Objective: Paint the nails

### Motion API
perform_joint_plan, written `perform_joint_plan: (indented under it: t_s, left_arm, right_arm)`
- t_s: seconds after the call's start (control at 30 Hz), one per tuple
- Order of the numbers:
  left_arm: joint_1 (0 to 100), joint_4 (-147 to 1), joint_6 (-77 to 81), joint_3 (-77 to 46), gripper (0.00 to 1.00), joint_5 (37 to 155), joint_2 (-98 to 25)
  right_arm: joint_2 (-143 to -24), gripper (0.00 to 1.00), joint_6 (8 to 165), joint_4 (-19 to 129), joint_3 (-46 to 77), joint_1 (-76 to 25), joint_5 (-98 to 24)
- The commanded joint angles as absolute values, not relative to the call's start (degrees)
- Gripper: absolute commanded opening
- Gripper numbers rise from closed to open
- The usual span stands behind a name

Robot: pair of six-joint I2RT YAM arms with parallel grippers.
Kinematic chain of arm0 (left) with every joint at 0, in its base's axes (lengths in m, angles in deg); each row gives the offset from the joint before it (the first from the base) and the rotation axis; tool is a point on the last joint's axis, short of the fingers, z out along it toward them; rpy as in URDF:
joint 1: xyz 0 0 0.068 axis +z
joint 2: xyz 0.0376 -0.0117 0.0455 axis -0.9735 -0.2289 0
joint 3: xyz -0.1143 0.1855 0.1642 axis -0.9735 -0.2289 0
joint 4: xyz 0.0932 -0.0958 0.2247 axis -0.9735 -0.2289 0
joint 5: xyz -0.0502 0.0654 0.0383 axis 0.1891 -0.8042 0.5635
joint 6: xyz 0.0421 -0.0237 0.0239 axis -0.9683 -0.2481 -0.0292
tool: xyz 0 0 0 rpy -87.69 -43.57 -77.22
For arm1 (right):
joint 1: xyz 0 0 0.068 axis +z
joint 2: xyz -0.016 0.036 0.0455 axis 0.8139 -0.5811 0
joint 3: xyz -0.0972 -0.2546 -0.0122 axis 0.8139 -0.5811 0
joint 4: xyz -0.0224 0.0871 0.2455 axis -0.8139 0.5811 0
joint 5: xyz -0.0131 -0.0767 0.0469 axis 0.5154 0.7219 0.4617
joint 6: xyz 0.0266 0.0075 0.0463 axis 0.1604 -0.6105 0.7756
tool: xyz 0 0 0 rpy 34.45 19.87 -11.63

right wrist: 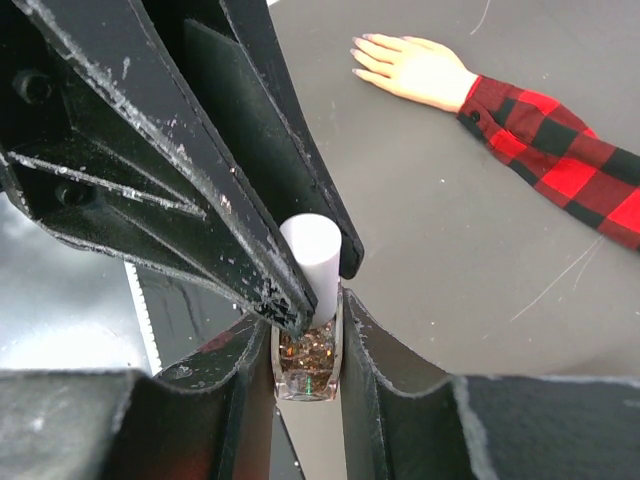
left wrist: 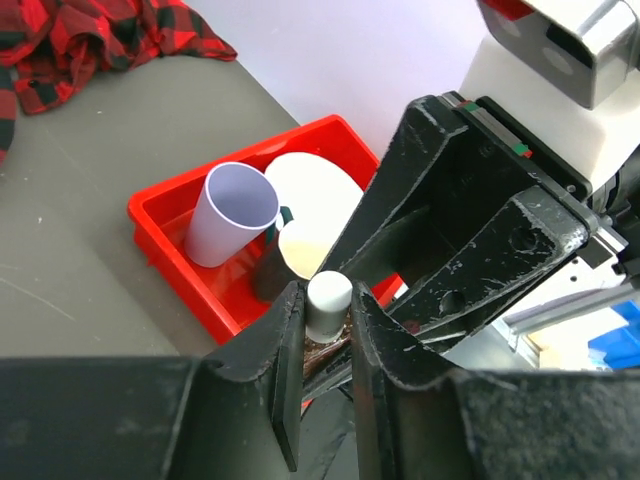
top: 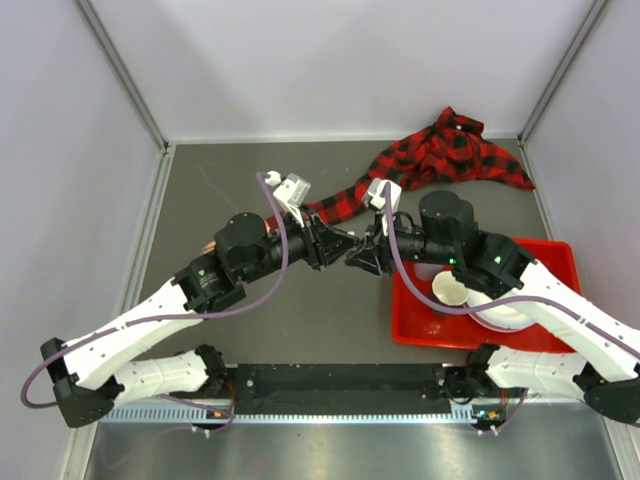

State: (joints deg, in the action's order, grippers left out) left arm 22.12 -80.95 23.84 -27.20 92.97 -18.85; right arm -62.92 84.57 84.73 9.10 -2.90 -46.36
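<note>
A small glass bottle of brown glitter polish (right wrist: pixel 308 362) with a white cap (right wrist: pixel 314 258) is held in mid-air between both grippers. My right gripper (right wrist: pixel 308 322) is shut on the glass body. My left gripper (left wrist: pixel 326 302) is shut on the white cap (left wrist: pixel 328 300). In the top view the two grippers meet tip to tip, left (top: pixel 343 248), right (top: pixel 365 255). The pale mannequin hand (right wrist: pixel 418 70) lies flat on the table at the end of the plaid sleeve (right wrist: pixel 560 165), its nails (right wrist: pixel 361 57) pointing left. In the top view the hand is hidden under my left arm.
A red tray (top: pixel 548 256) at the right holds a white paper cup (top: pixel 452 290) and a white plate (top: pixel 500 315); the tray (left wrist: pixel 175 245), cup (left wrist: pixel 235 212) and plate (left wrist: pixel 318 195) also show in the left wrist view. The plaid shirt (top: pixel 455 150) is heaped at the back right.
</note>
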Motion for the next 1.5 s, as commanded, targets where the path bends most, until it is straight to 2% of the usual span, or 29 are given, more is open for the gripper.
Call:
perform_joint_plan:
  t_s: [0.0,0.27,0.37,0.4,0.53,0.63,0.9,1.03,1.3,1.47]
  left_arm:
    - [22.5,-84.0,27.2,-25.9,0.0,85.3,-16.3]
    - [22.5,-83.8,29.7,-26.5,0.0,82.2,-13.2]
    - [22.5,-83.3,28.2,-25.8,0.39,84.3,-12.9]
    - [22.5,-83.0,27.3,-26.2,0.57,84.8,-12.5]
    - [22.5,-75.5,21.0,-29.5,0.74,92.4,-7.2]
    - [22.5,-69.5,18.4,-31.7,0.79,99.4,-5.3]
    - [22.5,-65.8,19.6,-29.2,0.74,108.4,-9.6]
    - [22.5,-62.8,22.0,-27.9,0.64,114.5,-12.4]
    - [22.5,-55.1,25.7,-27.0,0.54,119.1,-14.0]
    - [22.5,-54.1,27.8,-26.4,0.44,120.8,-15.5]
  right_arm:
    - [-59.6,0.0,84.0,79.4,10.7,-2.9,-45.7]
    - [-59.3,0.0,86.1,73.6,8.6,-2.9,-48.2]
    - [-59.9,0.0,86.2,71.7,8.3,-2.9,-54.4]
    - [-60.0,0.0,86.2,71.3,8.1,-3.0,-55.9]
    - [-59.4,0.0,88.3,68.2,7.2,-4.2,-64.3]
    - [-57.9,0.0,92.5,61.6,5.1,-5.6,-70.6]
    - [-56.3,0.0,98.3,55.0,3.3,-6.7,-74.9]
    - [-56.0,0.0,102.1,48.6,2.4,-6.8,-76.9]
    - [-55.2,0.0,101.6,48.4,2.3,-6.8,-79.2]
    - [-54.9,0.0,101.5,48.0,2.0,-6.8,-79.9]
